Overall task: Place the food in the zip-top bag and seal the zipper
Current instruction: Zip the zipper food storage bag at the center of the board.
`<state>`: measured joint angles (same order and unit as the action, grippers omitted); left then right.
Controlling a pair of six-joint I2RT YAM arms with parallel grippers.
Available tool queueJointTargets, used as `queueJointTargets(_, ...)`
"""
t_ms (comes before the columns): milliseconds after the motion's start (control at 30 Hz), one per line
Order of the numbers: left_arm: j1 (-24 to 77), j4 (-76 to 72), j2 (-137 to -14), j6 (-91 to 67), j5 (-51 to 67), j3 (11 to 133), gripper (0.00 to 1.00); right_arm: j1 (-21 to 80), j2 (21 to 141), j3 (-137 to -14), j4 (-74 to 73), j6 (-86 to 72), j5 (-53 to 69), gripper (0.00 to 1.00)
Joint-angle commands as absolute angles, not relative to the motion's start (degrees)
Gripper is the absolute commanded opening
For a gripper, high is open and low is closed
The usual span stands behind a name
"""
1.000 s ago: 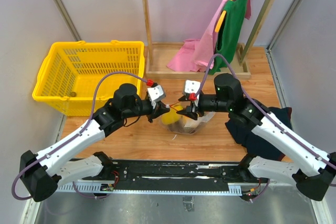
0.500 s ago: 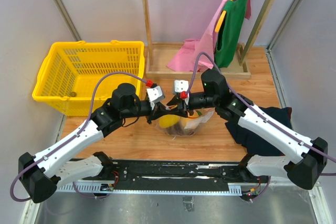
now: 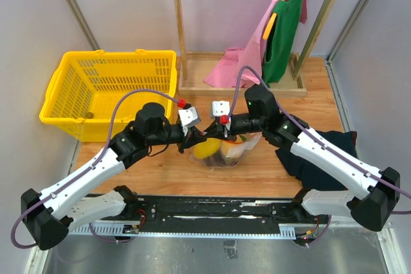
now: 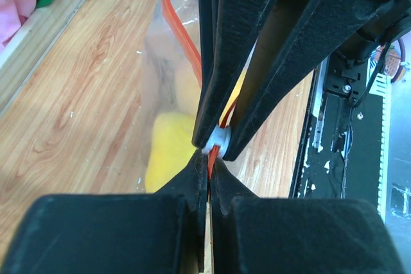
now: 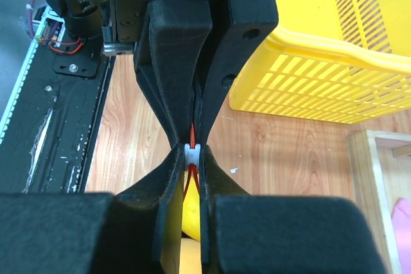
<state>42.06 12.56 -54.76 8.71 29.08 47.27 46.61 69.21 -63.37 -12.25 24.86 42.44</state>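
The clear zip-top bag (image 3: 234,151) lies on the wooden table between my two grippers, with a yellow oval fruit (image 3: 207,147) and darker fruits inside. My left gripper (image 3: 194,135) is shut on the red-orange zipper strip (image 4: 183,36) at the bag's left end. In the left wrist view my left gripper (image 4: 209,162) pinches the strip just below a white slider (image 4: 218,139). My right gripper (image 3: 214,134) is shut on that white slider (image 5: 193,153), and its tips nearly touch the left ones. The yellow fruit also shows in the right wrist view (image 5: 191,213).
A yellow plastic basket (image 3: 106,91) stands at the back left and shows in the right wrist view (image 5: 334,62). A wooden rack (image 3: 192,85) with a green garment (image 3: 282,27) and a pink cloth (image 3: 234,65) stands behind. A dark cloth (image 3: 321,152) lies at the right.
My right gripper has slid left along the bag's mouth until it meets my left gripper. The left gripper has held its place on the strip.
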Motion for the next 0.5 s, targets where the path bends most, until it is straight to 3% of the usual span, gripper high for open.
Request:
queueJointTargets(0, 41.66, 9.44, -51.89, 9.27, 28.92, 47.88, 0.00, 45.96, 66.38, -62.81, -17.36, 28.21, 37.72, 0.01)
queueJointTargets(467, 41.66, 7.91, -47.49, 5.77, 21.08, 43.79, 0.00, 45.31, 59.91, -59.61, -24.66, 30.54, 23.41, 0.01)
